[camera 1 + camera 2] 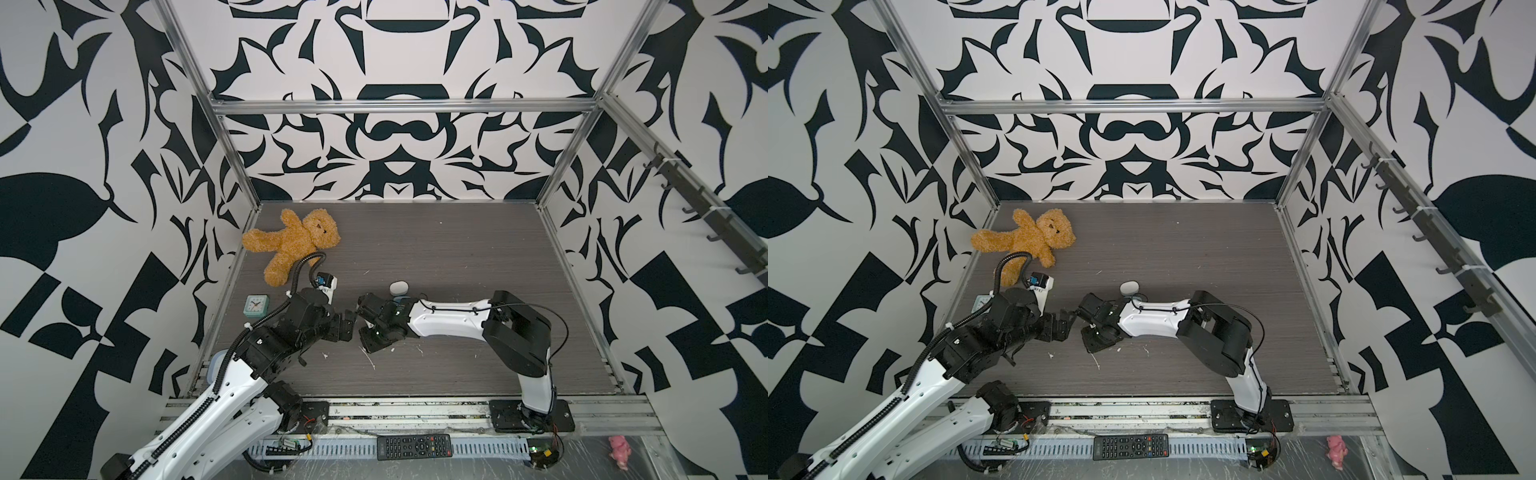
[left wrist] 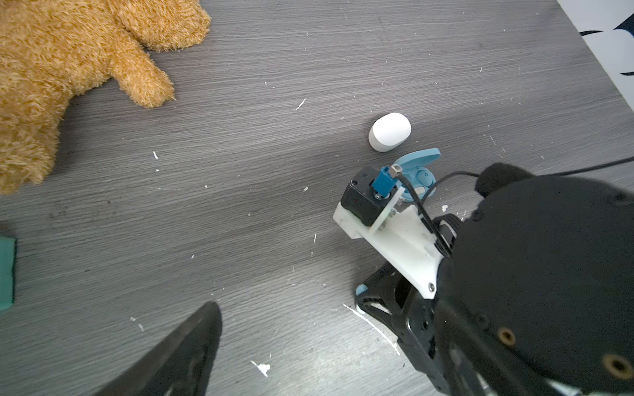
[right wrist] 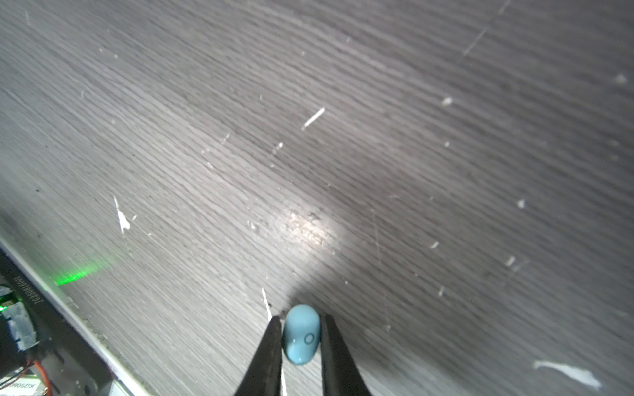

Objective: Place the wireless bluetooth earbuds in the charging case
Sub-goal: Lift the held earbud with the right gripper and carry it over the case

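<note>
R gripper (image 3: 301, 319) pinching lt-blue earbud (image 3: 302, 337), L gripper (image 1: 344, 325) wide open, empty, blue case (image 2: 417, 159) lid up

Plainly a robotics lab test cell, not a home. Boxed in by a bare aluminium frame (image 1: 399, 106) and black-and-white patterned walls (image 1: 83, 124). Fitted with a left arm (image 1: 232, 390) and a right arm (image 1: 449, 318) bolted to a metal rail (image 1: 415, 411) along a scuffed grey tabletop (image 1: 457, 249), beside an exposed circuit board (image 1: 286, 445). Strewn with test props: teddy bear (image 1: 291, 245), remote control (image 1: 414, 446).
</note>
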